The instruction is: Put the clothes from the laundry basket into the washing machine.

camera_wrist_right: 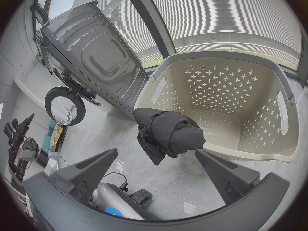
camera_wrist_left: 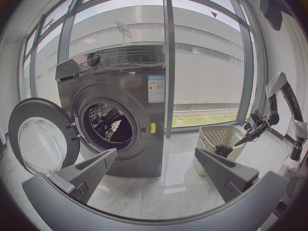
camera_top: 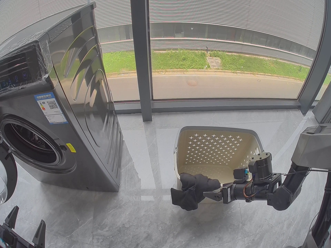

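A black garment (camera_top: pixel 193 188) (camera_wrist_right: pixel 170 133) hangs over the near rim of the cream laundry basket (camera_top: pixel 217 128) (camera_wrist_right: pixel 224 55), partly outside it. My right gripper (camera_top: pixel 210 192) (camera_wrist_right: pixel 155 151) is open just beside the garment, with one fingertip (camera_wrist_right: pixel 200 154) close to the cloth. The basket's floor is bare. On the left stands the grey washing machine (camera_top: pixel 69 104) (camera_wrist_left: pixel 128 81) with its round door (camera_wrist_left: pixel 41 138) swung open and the drum (camera_wrist_left: pixel 109 125) dark inside. My left gripper (camera_top: pixel 28 217) (camera_wrist_left: pixel 155 150) is open low in front of the machine, holding nothing.
The basket stands on a pale marble floor (camera_top: pixel 144 221) to the right of the machine, with a bare strip between them. A glass window wall (camera_top: pixel 224 52) with a grey post (camera_top: pixel 141 52) runs behind both. The open door (camera_top: pixel 7 176) juts out at the far left.
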